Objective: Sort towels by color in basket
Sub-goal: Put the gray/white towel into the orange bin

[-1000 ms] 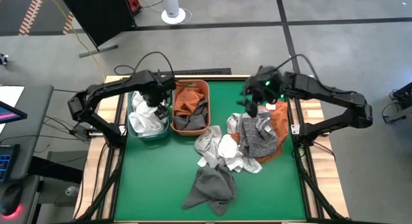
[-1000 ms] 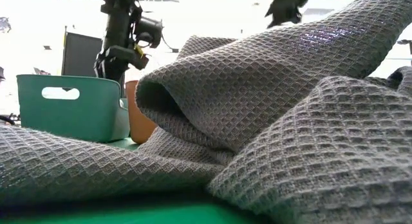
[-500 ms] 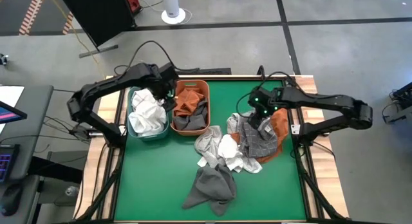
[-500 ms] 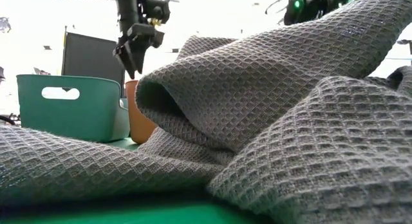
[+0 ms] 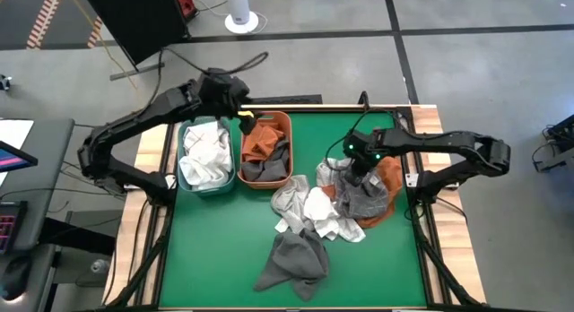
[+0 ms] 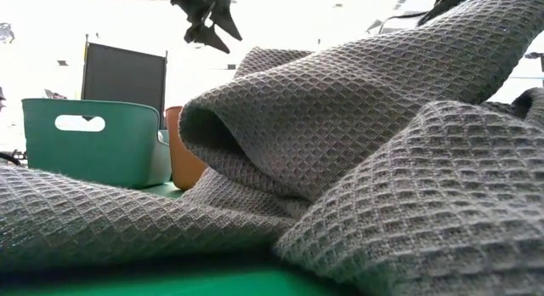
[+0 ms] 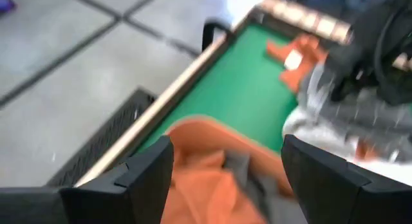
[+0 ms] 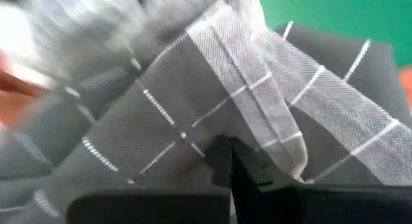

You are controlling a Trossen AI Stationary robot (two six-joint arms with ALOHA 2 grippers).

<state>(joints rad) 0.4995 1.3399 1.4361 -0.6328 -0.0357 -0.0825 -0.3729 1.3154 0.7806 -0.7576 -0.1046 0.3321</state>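
Two dark, slender, jointed arms with looping black cables; green indicator lights on the right wrist; yellow marking near the left gripper [image 5: 240,122]; blocky matte-black fingers [image 7: 149,179].

In the low view a grey waffle towel [image 6: 357,160] lies against the lens and hides most of the table from us; its own edges run out of the picture. Past it we see only one end of the teal basket [image 6: 93,139] and a sliver of the orange basket [image 6: 183,156]. In the right wrist view the grey-checked towel [image 8: 212,102] fills the picture just ahead of the right gripper [image 8: 232,169], blurred on one side, its outline cut off. The left wrist view is smeared throughout.
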